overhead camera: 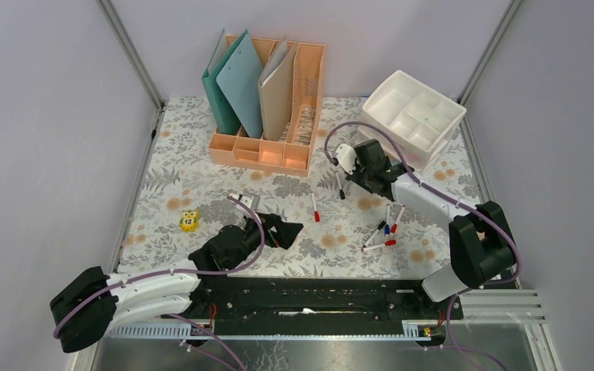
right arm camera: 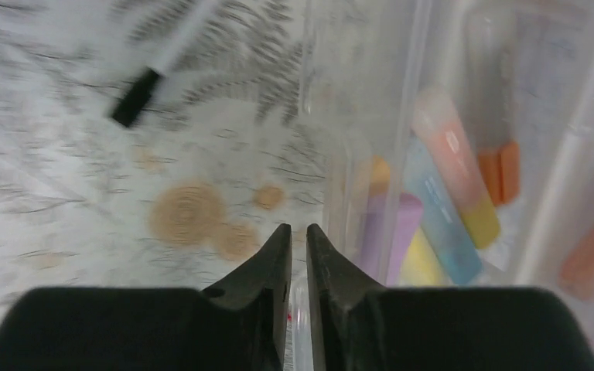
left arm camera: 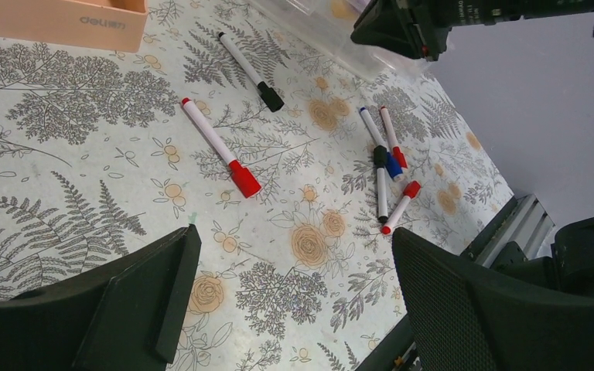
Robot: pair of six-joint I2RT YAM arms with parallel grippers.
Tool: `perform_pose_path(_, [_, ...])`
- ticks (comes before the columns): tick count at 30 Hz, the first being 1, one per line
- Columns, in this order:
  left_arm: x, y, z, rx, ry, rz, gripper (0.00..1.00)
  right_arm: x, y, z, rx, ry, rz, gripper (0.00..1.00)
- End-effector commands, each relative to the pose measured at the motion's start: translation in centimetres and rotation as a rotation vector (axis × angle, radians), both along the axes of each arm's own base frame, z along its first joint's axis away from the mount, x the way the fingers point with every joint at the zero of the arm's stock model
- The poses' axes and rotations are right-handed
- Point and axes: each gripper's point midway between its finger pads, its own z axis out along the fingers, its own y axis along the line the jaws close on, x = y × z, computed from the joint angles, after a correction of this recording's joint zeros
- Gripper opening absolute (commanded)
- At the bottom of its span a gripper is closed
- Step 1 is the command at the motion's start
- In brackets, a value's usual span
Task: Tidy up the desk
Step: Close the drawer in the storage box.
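Note:
The desk [overhead camera: 201, 178] is covered by a cloth printed with ferns and flowers. My right gripper [overhead camera: 362, 166] is at the foot of the white drawer unit [overhead camera: 414, 116]. In the right wrist view its jaws [right arm camera: 299, 228] stand almost together on the front wall of a clear drawer [right arm camera: 313, 93], which holds coloured highlighters [right arm camera: 448, 185]. My left gripper [overhead camera: 274, 230] hovers low over the near middle of the desk. It is wide open [left arm camera: 294, 236], with only cloth between its fingers. A red-capped marker [left arm camera: 220, 147], a black-capped marker [left arm camera: 251, 71] and a cluster of several markers [left arm camera: 387, 166] lie loose.
A peach file rack [overhead camera: 267, 116] with folders stands at the back centre. A small yellow figure marked 12 [overhead camera: 189, 220] sits at the near left. The black-capped marker [overhead camera: 340, 188] lies just beside the right gripper, and the marker cluster [overhead camera: 387, 228] lies beside the right arm.

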Motion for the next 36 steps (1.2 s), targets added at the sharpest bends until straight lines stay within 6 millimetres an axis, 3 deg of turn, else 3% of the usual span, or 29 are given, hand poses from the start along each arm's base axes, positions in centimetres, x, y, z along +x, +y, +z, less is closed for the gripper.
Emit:
perform_pose_path(1, [0.2,-0.3,1.2,-0.054,-0.024,-0.002,0.99,4.4,-4.7,3.5,-0.255,-0.291,-0.152,0.20])
perform_pose_path(4, [0.1,-0.6,1.1,-0.058,-0.019,-0.013,0.99,5.3,-5.1,4.3,-0.287,-0.334,-0.167,0.25])
perform_pose_path(11, [-0.2,-1.2,1.4,-0.082,-0.012,-0.042,0.99,6.6,-6.0,3.6,-0.339,-0.318,-0.190,0.45])
perform_pose_path(20, [-0.6,-2.1,1.5,-0.112,0.001,-0.083,0.99,6.7,-7.6,3.2,-0.339,-0.291,-0.222,0.55])
perform_pose_path(23, [-0.6,-2.6,1.7,-0.129,0.005,-0.097,0.99,6.1,-7.2,3.1,-0.298,-0.245,-0.216,0.57])
perform_pose_path(25, [-0.6,-3.1,2.0,-0.145,0.004,-0.115,0.99,5.0,-5.7,3.2,-0.195,-0.172,-0.184,0.58])
perform_pose_path(30, [-0.7,-5.4,2.6,-0.182,0.010,-0.186,0.99,5.8,-4.5,11.1,-0.059,-0.330,-0.182,0.58])
perform_pose_path(36, [-0.3,-9.1,3.1,-0.220,0.025,-0.285,0.99,3.7,-5.5,18.3,0.033,-0.495,-0.203,0.58])
